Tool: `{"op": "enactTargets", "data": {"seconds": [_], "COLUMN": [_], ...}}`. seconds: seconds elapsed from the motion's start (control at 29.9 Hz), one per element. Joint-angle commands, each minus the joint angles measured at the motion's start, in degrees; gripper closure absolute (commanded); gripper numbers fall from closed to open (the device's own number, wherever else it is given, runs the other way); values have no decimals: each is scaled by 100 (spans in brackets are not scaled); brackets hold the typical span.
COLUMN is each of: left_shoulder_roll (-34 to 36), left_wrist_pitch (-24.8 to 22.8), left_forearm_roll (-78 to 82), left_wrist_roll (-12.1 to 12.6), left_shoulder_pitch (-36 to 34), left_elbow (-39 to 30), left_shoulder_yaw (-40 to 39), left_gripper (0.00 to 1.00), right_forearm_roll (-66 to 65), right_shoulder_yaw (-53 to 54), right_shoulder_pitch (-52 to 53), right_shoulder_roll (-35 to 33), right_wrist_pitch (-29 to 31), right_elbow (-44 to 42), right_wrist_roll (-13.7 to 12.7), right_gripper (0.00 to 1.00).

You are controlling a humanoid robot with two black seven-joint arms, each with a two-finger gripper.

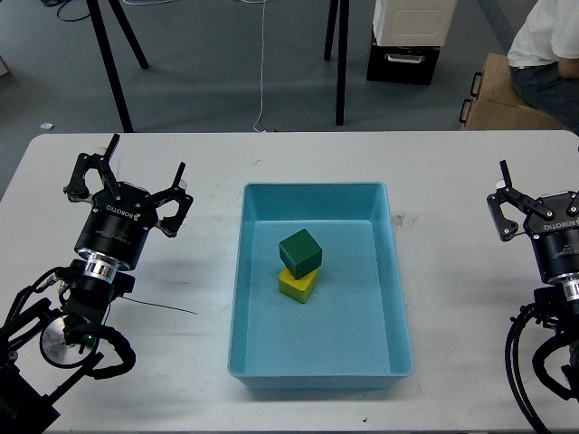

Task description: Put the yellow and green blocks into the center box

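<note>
A green block (300, 250) rests on top of a yellow block (297, 284) inside the light blue box (394, 271) at the table's centre. My left gripper (128, 183) stands over the table to the left of the box, fingers spread open and empty. My right gripper (534, 201) is at the right edge of the table, open and empty, well apart from the box.
The box sits on a white table (181, 362). Beyond the far edge are black stand legs (341, 63), a white unit on a black case (407, 41), a wooden cabinet (498, 95) and a seated person (547, 50).
</note>
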Motion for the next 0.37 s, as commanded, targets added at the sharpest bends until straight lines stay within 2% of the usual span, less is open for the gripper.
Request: {"op": "enactTargets", "data": {"seconds": [0.0, 0.13, 0.33], "left_shoulder_roll": [-4, -4, -4], "left_wrist_pitch": [-87, -193, -202], "left_forearm_roll": [-460, -619, -628], "left_wrist_roll": [1, 1, 1], "left_shoulder_pitch": [266, 398, 477], "left_elbow": [-417, -760, -769], "left_shoulder_yaw": [-9, -9, -9], "left_gripper": [0, 0, 0], "right_forearm_roll": [7, 7, 7], "right_shoulder_yaw": [8, 16, 25], "right_shoulder_pitch": [-118, -223, -276], "right_shoulder_roll": [111, 128, 129], "right_wrist_pitch": [14, 23, 49], "right_elbow": [20, 38, 38], "right_wrist_roll": [7, 7, 25], "right_gripper": [1, 1, 1]}}
